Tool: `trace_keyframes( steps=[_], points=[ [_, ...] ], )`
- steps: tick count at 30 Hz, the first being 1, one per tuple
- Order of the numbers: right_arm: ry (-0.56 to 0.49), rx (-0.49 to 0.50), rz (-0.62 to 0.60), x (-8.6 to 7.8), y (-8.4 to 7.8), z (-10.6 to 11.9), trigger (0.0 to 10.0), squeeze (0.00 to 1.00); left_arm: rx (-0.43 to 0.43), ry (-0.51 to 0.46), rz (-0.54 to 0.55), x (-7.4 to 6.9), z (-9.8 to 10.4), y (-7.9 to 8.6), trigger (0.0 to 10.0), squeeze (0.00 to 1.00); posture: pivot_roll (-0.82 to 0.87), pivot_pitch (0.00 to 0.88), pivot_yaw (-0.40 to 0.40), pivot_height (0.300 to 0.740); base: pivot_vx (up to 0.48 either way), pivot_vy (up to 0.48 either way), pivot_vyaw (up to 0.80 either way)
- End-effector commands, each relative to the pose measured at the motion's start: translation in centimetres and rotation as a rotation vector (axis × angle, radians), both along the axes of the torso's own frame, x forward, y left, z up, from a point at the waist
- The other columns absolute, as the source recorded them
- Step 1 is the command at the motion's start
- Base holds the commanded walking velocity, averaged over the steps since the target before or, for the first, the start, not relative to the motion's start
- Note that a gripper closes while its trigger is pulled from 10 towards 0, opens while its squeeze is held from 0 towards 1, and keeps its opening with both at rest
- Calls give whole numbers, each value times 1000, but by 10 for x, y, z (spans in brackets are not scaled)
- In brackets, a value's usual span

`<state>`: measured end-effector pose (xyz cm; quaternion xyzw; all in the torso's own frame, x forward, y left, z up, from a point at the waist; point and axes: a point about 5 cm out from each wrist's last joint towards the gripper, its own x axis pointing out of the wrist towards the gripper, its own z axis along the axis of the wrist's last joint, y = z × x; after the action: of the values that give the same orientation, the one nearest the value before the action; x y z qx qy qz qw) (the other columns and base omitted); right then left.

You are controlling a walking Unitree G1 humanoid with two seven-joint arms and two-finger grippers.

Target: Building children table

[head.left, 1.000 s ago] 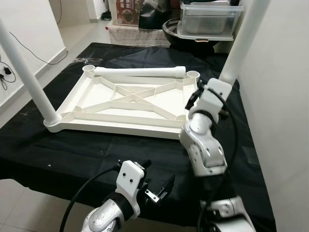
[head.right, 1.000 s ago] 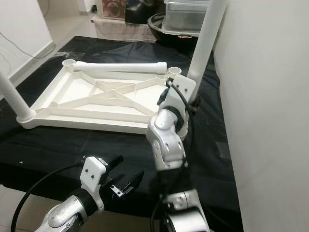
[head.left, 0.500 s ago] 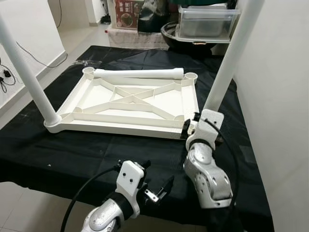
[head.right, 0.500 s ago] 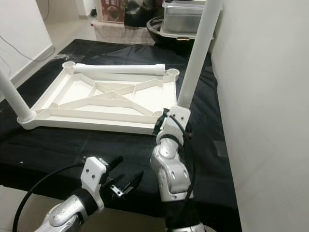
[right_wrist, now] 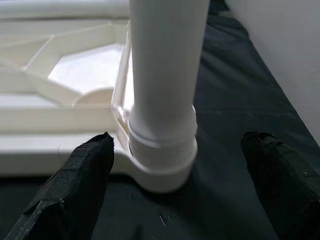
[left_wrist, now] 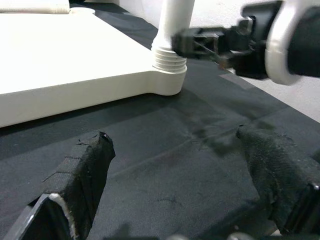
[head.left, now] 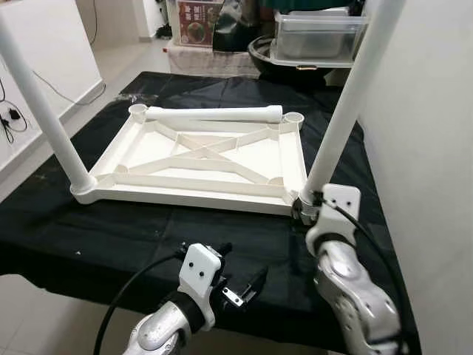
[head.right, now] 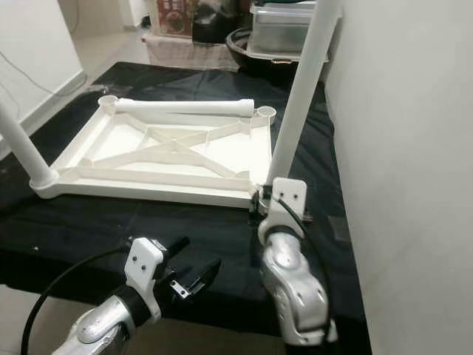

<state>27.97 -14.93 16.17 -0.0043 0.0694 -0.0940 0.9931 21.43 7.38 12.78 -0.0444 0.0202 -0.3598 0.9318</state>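
Left gripper hangs wide open off the cloth's near edge, and the right gripper, spread wide around the leg at the tabletop's near-right corner, could knock it crooked if it's not screwed tight.

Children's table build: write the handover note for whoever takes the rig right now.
Right gripper: open, fingers either side of the near-right leg at its socket, not clamped.
Left gripper: open, empty, low over the black cloth at the near edge.
Tabletop lies upside down. Done: near-left leg and near-right leg stand in their sockets.
Left: loose leg lies across the far edge; both far sockets are open.
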Motion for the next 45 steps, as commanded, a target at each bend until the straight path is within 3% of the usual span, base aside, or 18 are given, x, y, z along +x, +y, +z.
trace_keyframes(
  steps=[1,4,6,11,16,19,27,30,34,40,43,45],
  points=[
    [22,-67,27,-11,-12,-5,10000,0,6,13,0,0,-5,2,10000,0,15,88,-20,740,0,0,0],
    [26,-94,34,-14,-18,-8,10000,0,6,12,0,0,-5,3,10000,0,15,88,-20,740,0,0,0],
    [45,-178,16,-15,-36,-15,10000,0,7,8,0,0,-4,3,10000,0,20,90,-21,740,0,0,0],
    [74,-269,-29,-4,-57,-24,10000,0,6,4,0,-3,-3,3,10000,0,25,96,-17,740,0,0,0],
    [76,-276,-53,9,-65,-28,10000,0,3,4,0,-6,-1,2,10000,0,48,114,-20,740,0,0,0],
    [56,-281,-101,30,-78,-27,10000,0,-5,4,3,-16,5,3,10000,0,70,151,-17,740,0,0,0],
    [45,-268,-146,46,-91,-26,10000,0,-9,14,-2,-27,11,3,10000,0,98,201,-13,740,0,0,0],
    [18,-272,-208,60,-109,-18,10000,0,-10,31,-17,-39,17,4,10000,0,121,245,-5,740,0,0,0],
    [12,-233,-195,64,-112,-18,10000,0,-12,36,-19,-41,18,3,10000,0,122,254,-3,740,0,0,0],
    [-24,-137,-74,76,-107,-20,10000,0,-17,56,-19,-46,19,3,10000,0,125,261,2,740,0,0,0],
    [-51,-60,65,81,-95,-20,10000,0,-17,64,-22,-46,21,3,10000,0,124,265,1,740,0,0,0],
    [-60,-75,129,83,-91,-20,10000,0,-16,66,-21,-46,21,3,10000,0,127,266,-7,740,0,0,0]
  ],
)
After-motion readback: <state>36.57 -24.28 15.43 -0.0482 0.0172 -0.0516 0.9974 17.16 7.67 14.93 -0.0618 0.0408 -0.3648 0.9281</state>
